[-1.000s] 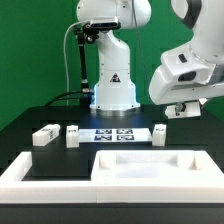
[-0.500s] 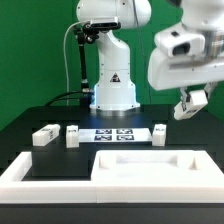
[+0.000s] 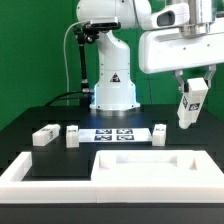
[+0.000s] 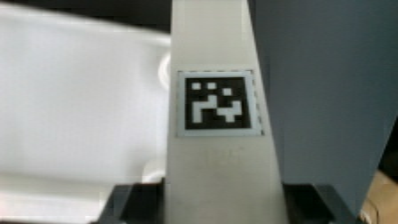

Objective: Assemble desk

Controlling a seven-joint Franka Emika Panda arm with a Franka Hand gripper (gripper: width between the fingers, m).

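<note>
My gripper [image 3: 189, 88] is shut on a white leg block [image 3: 188, 108] and holds it upright in the air, above the table at the exterior view's right. In the wrist view the block [image 4: 217, 100] fills the middle and shows its square tag, clamped between my dark fingers [image 4: 135, 205]; my gripper [image 4: 217, 206] is shut on it. The wide white desk slab [image 3: 150, 162] lies at the front and shows behind the block in the wrist view [image 4: 71, 100]. Three more leg blocks lie on the table: two at the left [image 3: 43, 136] [image 3: 72, 135] and one at the right [image 3: 159, 134].
The marker board [image 3: 113, 134] lies between the leg blocks, in front of the robot base [image 3: 113, 95]. A long white raised border rim [image 3: 30, 172] runs along the front and left of the black table.
My wrist has turned, so the held leg block has swung from lying roughly level to hanging upright. The gripper has shifted slightly to the exterior view's right. Parts on the table have not moved.
</note>
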